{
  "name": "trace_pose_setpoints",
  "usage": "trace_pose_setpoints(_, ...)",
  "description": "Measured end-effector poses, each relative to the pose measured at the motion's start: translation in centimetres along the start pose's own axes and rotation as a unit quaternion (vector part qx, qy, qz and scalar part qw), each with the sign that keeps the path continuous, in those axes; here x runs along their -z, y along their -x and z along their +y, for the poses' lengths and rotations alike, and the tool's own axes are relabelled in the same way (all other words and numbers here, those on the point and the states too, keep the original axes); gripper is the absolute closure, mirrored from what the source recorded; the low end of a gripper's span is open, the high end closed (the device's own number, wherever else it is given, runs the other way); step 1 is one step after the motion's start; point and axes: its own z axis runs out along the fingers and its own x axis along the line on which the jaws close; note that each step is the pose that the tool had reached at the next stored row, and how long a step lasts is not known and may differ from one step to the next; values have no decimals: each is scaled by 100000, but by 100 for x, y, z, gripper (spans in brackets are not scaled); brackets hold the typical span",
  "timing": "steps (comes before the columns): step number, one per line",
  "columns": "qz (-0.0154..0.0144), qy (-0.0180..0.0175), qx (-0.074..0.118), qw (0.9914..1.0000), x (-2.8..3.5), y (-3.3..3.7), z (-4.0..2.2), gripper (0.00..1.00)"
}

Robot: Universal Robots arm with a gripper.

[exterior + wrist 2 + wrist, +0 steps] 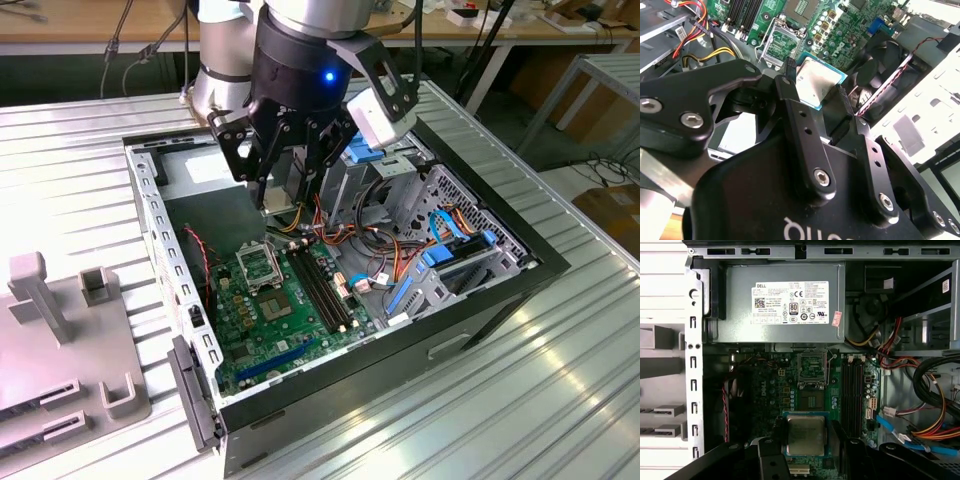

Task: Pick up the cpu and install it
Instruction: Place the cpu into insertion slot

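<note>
Claw [816, 81] has the cpu [805, 434] pinched and hanging over the open PC case [500, 290]

The two black fingers [799, 117] are clamped on opposite edges of the cpu. The chip is flat between them with its silver lid facing the wrist, held up in the air clear of the motherboard [290, 330]. Below the claw and a little ahead of the fingertips is the CPU socket [812, 369], which looks bare inside its metal frame. Past the socket is the grey power supply [782, 302]. Things get crowded beside the claw: a black fan [880, 60] with a red and black lead sits close on one side. The RAM slots [852, 390] and a messy bundle of orange, yellow and blue cables [920, 405] are on the other. In the exterior view the claw hangs just above the case's rim line, fingertips pointing down into it.
</note>
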Motion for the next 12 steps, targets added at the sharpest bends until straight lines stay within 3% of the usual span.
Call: trace_pose_setpoints(12,-3,87,2,100000,-48,2,-34,54)
